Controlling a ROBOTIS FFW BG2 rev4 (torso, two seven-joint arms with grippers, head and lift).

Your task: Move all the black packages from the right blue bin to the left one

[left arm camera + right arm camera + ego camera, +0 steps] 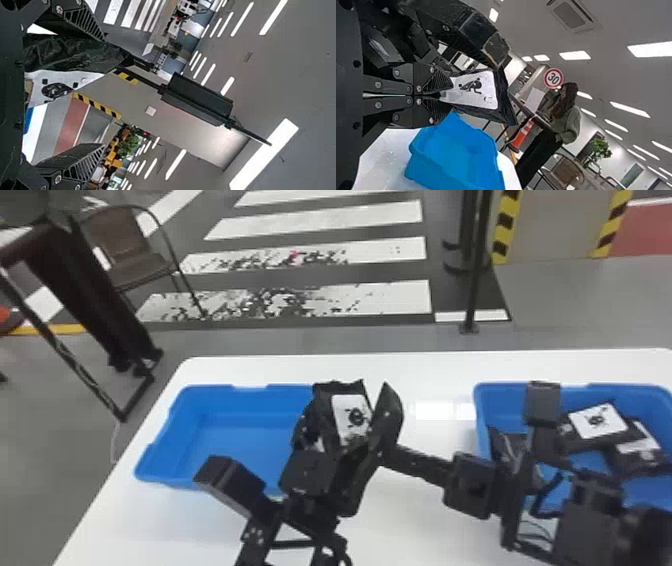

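Near the left bin's right end, my left gripper is raised, its fingers spread around a black package with a white label. In the left wrist view, that package reaches between the parted fingers of my left gripper. My right gripper comes in from the right behind the left one. In the right wrist view, my right gripper is shut on one end of the package. More black packages lie in the right blue bin.
The left blue bin stands on the white table, partly behind the left arm. My right forearm reaches across the front of the right bin and partly covers it. A chair and a post stand beyond the table.
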